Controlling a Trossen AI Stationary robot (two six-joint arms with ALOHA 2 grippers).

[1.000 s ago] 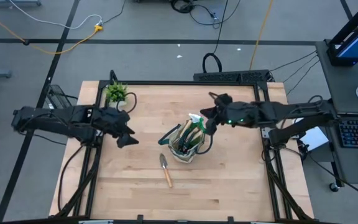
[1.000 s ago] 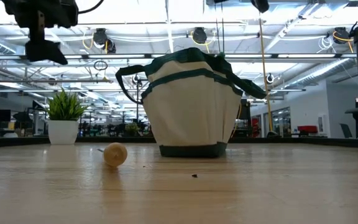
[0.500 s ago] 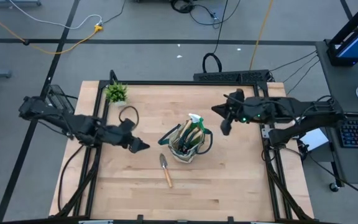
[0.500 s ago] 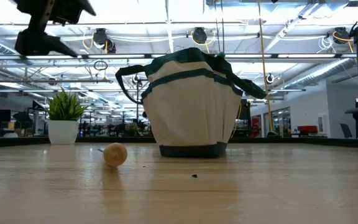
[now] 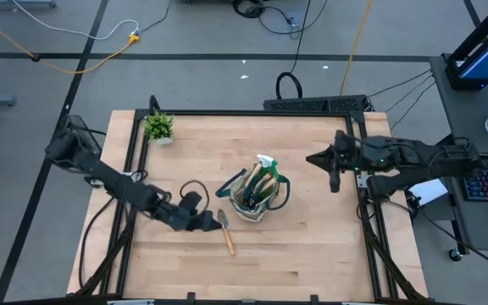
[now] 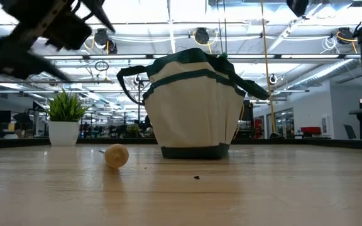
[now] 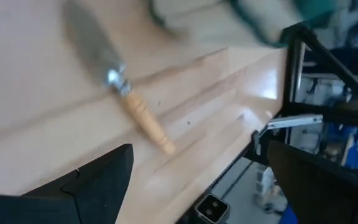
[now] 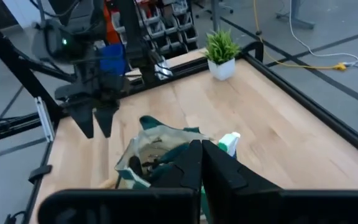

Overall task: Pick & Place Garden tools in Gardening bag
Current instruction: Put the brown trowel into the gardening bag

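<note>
The table [image 5: 312,246] fills the middle of the high view, its pale wood bare along the lower edge. The gardening bag [image 5: 257,196] stands at its centre, soft canvas already bristling with handles and a green spray bottle [image 5: 267,163] at its top rim; it looks light enough to slide or tip if I nudge it. In the upper left corner of the table sits the potted plant [image 5: 158,126], well apart from my work.

My right gripper [image 5: 332,174] hangs at the right edge of the table, fingers together and holding nothing.

My left gripper [image 5: 211,222] is low over the wood at lower centre-left, fingers spread wide, just beside the trowel [image 5: 225,230], which lies flat below and left of the bag, blade toward the bag.

The trowel looks light and stiff: a thin metal blade, slick and awkward to pinch, and a turned wooden handle [image 7: 145,121] that should give my pads friction. I judge the handle near the ferrule to be the best hold, close to the balance point, so the blade does not droop.
</note>
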